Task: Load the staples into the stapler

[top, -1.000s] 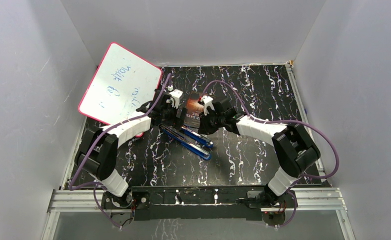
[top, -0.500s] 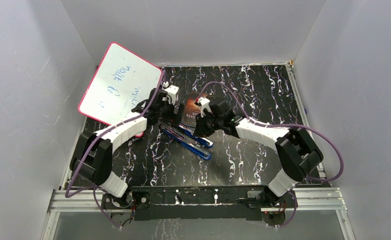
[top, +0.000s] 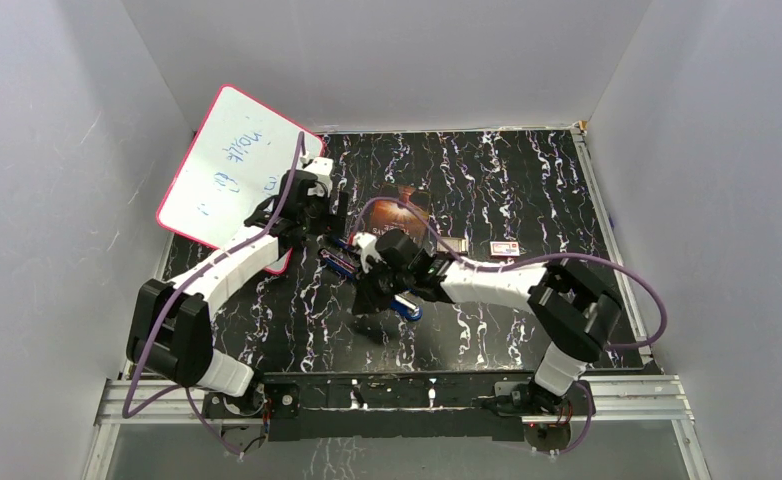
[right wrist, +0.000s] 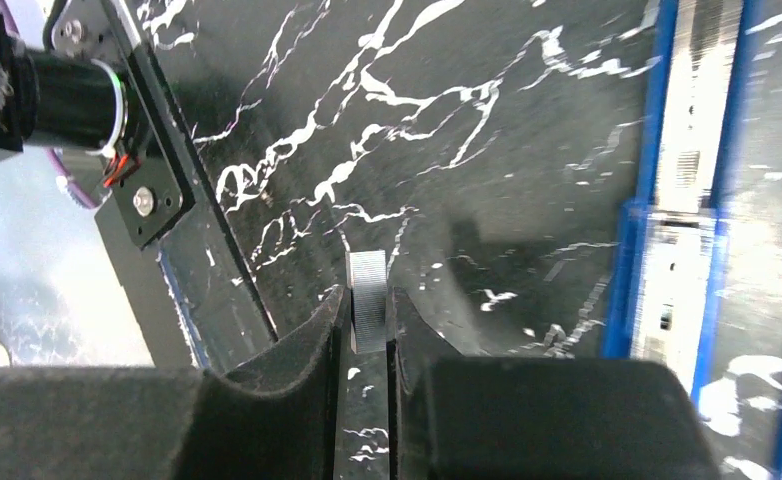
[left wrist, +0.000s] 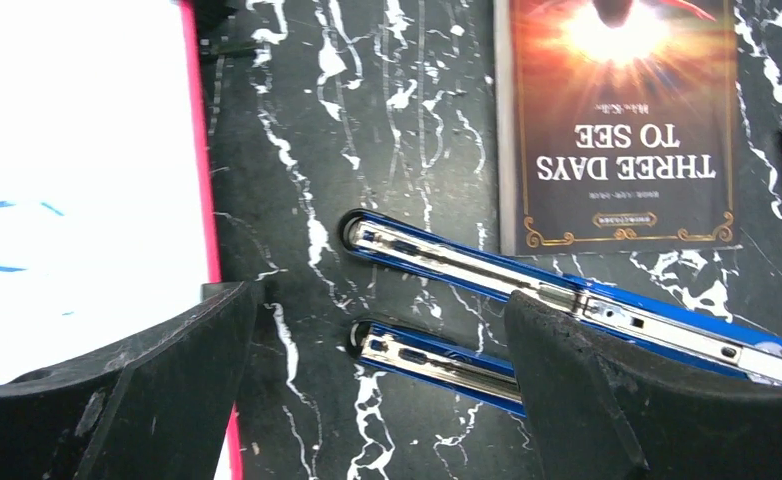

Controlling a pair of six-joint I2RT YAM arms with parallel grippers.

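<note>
The blue stapler [left wrist: 567,290] lies swung open on the black marbled table, its two arms side by side with their silver channels up; in the top view the stapler [top: 339,263] is partly under my right arm. My left gripper [left wrist: 382,400] hovers open over the arms' rounded ends, its fingers [left wrist: 117,400] wide apart and holding nothing. My right gripper [right wrist: 367,295] is shut on a short ribbed grey strip of staples [right wrist: 368,290] that sticks out past its fingertips. It hangs over bare table just left of the stapler [right wrist: 687,180], near the table's front rail.
A dark book [top: 407,205] titled "Three Days to See" lies just behind the stapler. A pink-edged whiteboard [top: 237,175] leans at the back left. A small red-and-white box [top: 504,249] and a small grey piece [top: 457,243] lie right of the book.
My right arm has swung from over the book toward the near left, over the stapler, still gripping the staples. My left gripper has drawn back left toward the whiteboard. The book and box are uncovered.
</note>
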